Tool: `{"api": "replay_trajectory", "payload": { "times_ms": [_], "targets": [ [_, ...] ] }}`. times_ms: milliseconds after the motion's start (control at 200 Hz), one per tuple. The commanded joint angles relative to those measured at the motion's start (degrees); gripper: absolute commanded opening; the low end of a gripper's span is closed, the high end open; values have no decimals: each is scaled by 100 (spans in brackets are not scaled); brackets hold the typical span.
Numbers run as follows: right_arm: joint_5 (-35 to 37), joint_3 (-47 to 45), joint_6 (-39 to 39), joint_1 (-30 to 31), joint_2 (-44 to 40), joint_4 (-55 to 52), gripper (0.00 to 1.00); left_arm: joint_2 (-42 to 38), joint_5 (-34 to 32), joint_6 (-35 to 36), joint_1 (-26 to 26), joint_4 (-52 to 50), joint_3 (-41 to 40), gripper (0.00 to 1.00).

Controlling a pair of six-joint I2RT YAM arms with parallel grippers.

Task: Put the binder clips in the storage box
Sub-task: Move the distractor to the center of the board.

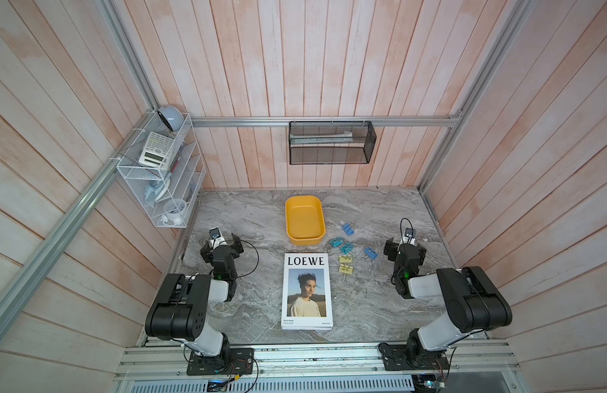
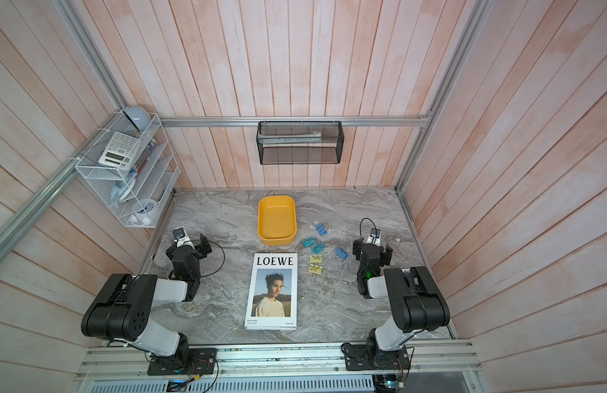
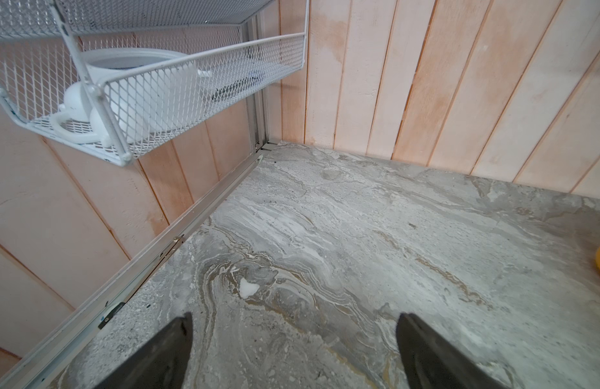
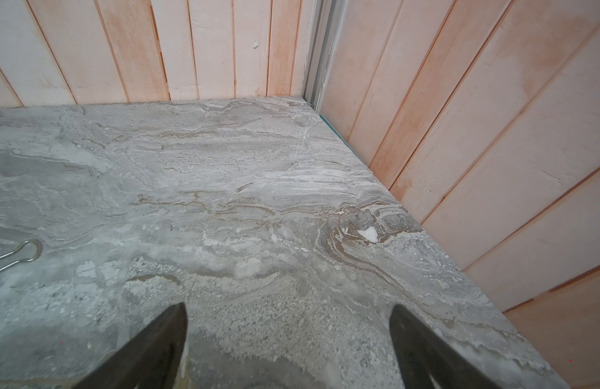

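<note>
Both the left claw (image 3: 293, 323) and right claw (image 4: 288, 313) hang wide apart, empty. The binder clips (image 1: 346, 248) lie bunched near the right claw, with the storage box (image 1: 304, 240) past them, nothing inside. The yellow pair (image 1: 345, 269) sit so close a sloppy pinch probably drags both.

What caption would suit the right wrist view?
Open fingers above the grey marble table, one binder clip handle peeking in.
</note>
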Motion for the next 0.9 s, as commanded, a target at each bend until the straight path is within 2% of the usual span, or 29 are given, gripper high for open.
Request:
{"api": "replay_trajectory", "payload": {
  "times_ms": [0, 155, 190, 240, 320, 370, 430, 485, 570, 670, 740, 770, 810, 845, 895],
  "targets": [
    [-48, 80, 77, -23, -68, -22, 98, -19, -34, -26, 25, -42, 15, 100],
    [25, 71, 73, -20, -72, 7, 98, -49, -16, 36, 0, 36, -22, 100],
    [270, 83, 83, 42, -146, -55, 98, -189, 23, 159, -72, -10, -50, 100],
    [128, 40, 90, 59, -261, -154, 98, -635, -241, 373, -294, -575, 63, 100],
    [-79, -187, -80, 66, -243, 363, 98, -1452, -993, 792, -993, -1557, 399, 100],
    [-60, -271, -144, 99, -165, 635, 98, -2018, -1239, 892, -1559, -2379, 723, 100],
    [-57, -242, -135, 99, -192, 536, 98, -2454, -1800, 1011, -2514, -3306, 1167, 100],
    [-50, -192, -131, 97, -182, 482, 98, -2539, -2438, 792, -3387, -4403, 1731, 100],
    [4, 58, -31, 50, -211, -44, 98, -2060, -3073, -95, -4512, -6619, 2924, 100],
    [-17, 124, 18, 15, -226, -184, 98, -934, -3301, -1174, -5857, -8759, 4374, 100],
    [-63, 159, -22, 15, -280, -264, 98, -159, -3114, -1884, -6416, -9842, 5276, 100],
    [123, 301, -82, 80, -445, -585, 98, 72, -2833, -2169, -6523, -10080, 5536, 100],
    [530, 783, -149, 250, -955, -1823, 98, 278, -2371, -2302, -6633, -10045, 5686, 100],
    [500, 1258, -186, 320, -1441, -2855, 98, 385, -2278, -2507, -6744, -9960, 5739, 100],
    [158, 1828, 143, 313, -2015, -3949, 98, 499, -2059, -2676, -6870, -9717, 5749, 100]
  ]
}}
